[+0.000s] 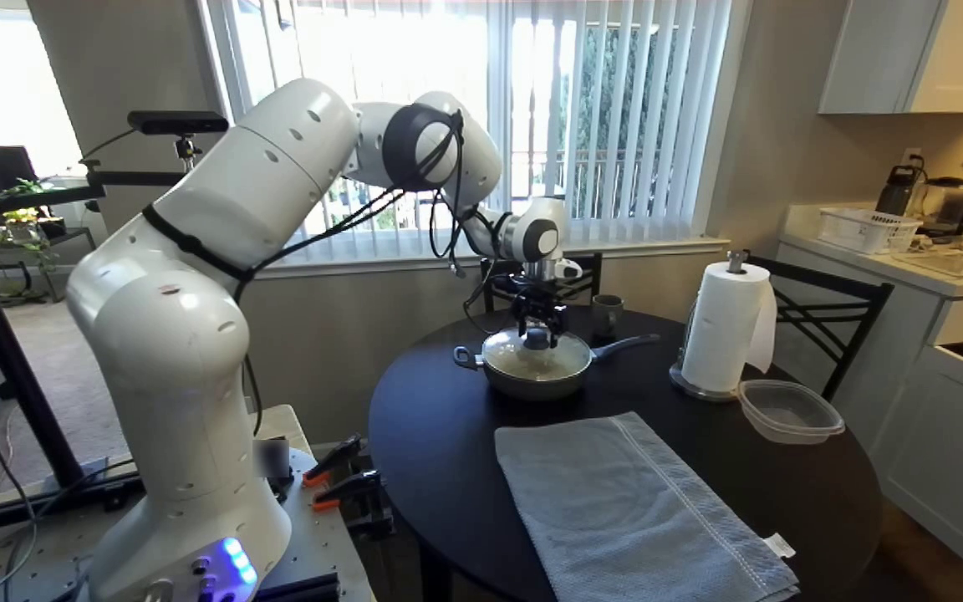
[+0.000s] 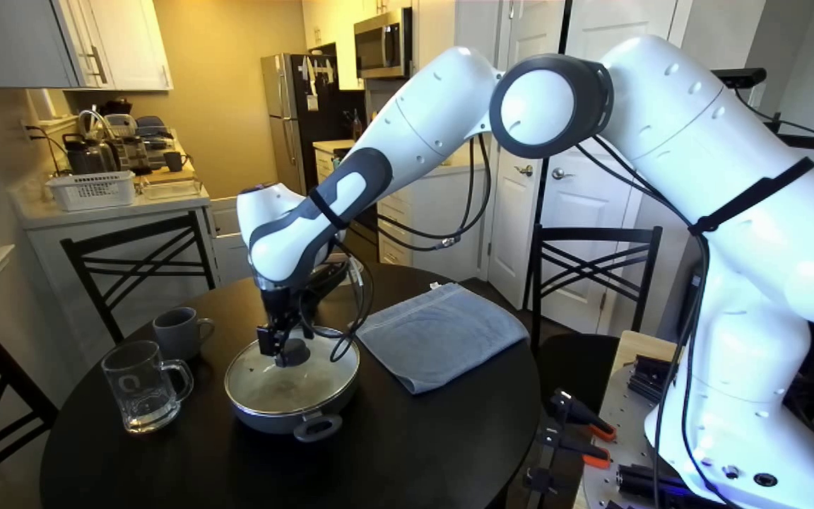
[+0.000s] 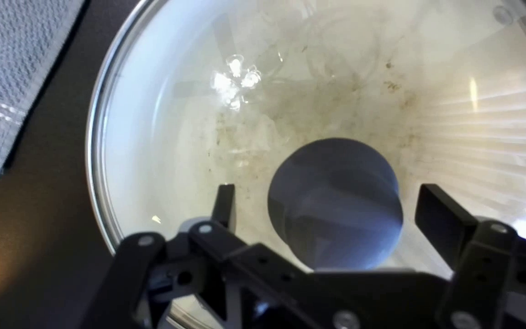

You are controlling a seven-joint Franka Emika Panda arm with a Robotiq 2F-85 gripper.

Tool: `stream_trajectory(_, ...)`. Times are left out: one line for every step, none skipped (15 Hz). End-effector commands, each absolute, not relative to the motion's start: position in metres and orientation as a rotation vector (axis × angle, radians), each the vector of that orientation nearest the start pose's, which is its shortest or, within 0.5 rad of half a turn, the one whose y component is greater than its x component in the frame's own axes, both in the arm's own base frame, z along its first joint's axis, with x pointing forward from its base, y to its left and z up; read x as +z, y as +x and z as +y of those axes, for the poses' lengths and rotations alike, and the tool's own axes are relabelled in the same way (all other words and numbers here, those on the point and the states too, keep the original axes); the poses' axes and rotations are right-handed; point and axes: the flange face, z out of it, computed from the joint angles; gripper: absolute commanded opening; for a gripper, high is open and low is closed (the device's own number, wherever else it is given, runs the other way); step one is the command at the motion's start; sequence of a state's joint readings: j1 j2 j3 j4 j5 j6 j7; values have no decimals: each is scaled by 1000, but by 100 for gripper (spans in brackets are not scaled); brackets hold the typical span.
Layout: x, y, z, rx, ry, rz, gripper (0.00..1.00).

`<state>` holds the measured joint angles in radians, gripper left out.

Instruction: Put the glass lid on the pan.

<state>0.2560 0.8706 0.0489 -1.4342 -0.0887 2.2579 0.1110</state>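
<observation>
- The glass lid (image 3: 176, 114) is seated on the frying pan (image 2: 266, 423), which is supported by the round dark table (image 2: 421, 452)
- The gripper (image 3: 329, 205) is spread about the lid's knob (image 3: 336, 219), gaps being shown on both sides
- A folded grey towel (image 1: 615, 477) is laid near the frying pan
- A glass mug (image 2: 142, 396) and a grey mug (image 2: 177, 336) are placed near it
- A paper towel roll (image 1: 724, 326) is stood beside a plastic container (image 1: 787, 414)
</observation>
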Motion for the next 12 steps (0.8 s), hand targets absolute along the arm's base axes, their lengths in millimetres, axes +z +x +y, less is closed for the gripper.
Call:
stream_trajectory(183,672,210,34,-3178,-408,100)
stream_trajectory(185,671,211,17,-3187,-408,100)
stream_trajectory(188,670,211,7,-3187,-414,100)
stream_trajectory(191,669,211,-2,-3189,-420,100)
stream_trajectory(193,667,211,-10,-3190,-423,100)
stream_trajectory(195,667,210,-16,-3192,-424,100)
stream_trajectory(197,666,209,-23,-3196,-422,100)
stream_trajectory(187,677,213,11,-3176,-436,100)
stream_trajectory(188,677,213,9,-3177,-436,100)
stream_trajectory(188,678,213,9,-3177,-436,100)
stream_trajectory(187,678,213,11,-3177,-436,100)
stream_trajectory(186,677,213,13,-3177,-436,100)
